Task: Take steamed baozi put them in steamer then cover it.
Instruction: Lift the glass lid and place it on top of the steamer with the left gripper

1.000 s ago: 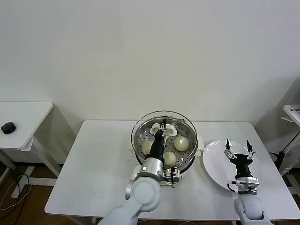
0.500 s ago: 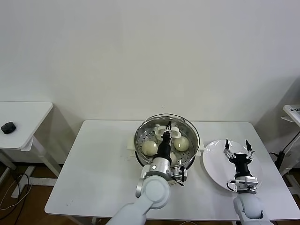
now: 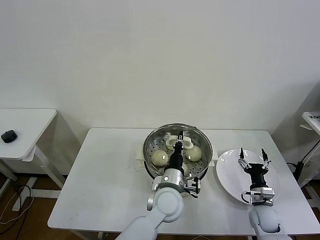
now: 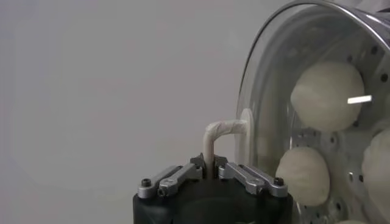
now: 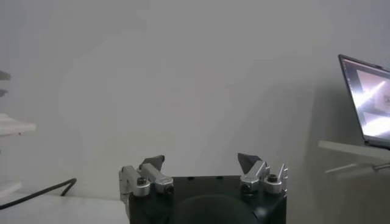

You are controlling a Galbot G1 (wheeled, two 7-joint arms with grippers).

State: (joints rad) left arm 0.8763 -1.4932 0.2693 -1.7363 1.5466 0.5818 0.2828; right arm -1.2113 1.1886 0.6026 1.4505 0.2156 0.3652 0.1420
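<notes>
Head view: the left gripper (image 3: pixel 179 136) clamps the cover (image 3: pixel 178 146) by its handle, directly over the steamer (image 3: pixel 148 159) holding the steamed baozi (image 3: pixel 159 158). Right gripper (image 3: pixel 252 159) hangs spread over the white plate (image 3: pixel 227 175).

Left wrist view: fingers (image 4: pixel 234 173) pinch the handle (image 4: pixel 220 134); baozi lie beyond the glass.

Right wrist view: jaws apart, empty.

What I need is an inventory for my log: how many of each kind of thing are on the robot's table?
baozi, counting only those in view: 4
steamer: 1
cover: 1
white plate: 1
Total: 7; another baozi could be hidden behind the arm.
</notes>
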